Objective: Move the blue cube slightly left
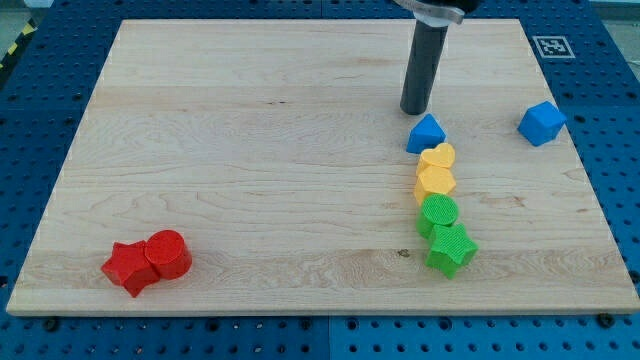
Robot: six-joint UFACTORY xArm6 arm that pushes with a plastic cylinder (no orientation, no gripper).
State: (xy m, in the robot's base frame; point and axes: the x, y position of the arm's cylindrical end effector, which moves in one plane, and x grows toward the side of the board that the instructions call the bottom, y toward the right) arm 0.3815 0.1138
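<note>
The tool is a bare rod, gripping nothing; my tip (415,110) rests on the wooden counter (250,150) in the upper right of the frame, just above a blue triangular block (426,134). The blue cube (541,122) sits well apart at the far right. Below the triangular block run a yellow heart (437,157), a yellow hexagon (435,182), a green cylinder (438,214) and a green star (451,248). A red star (129,267) and a red cylinder (169,254) touch at the lower left.

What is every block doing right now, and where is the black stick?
My tip: on the wooden board, just above the blue triangular block, apart from the cube.
Blue cube: alone at the view's right.
Blue triangular block: tops a column.
Yellow heart block, yellow hexagonal block, green cylinder, green star block: lined up below it.
Red star block, red cylinder: touching, bottom left.
</note>
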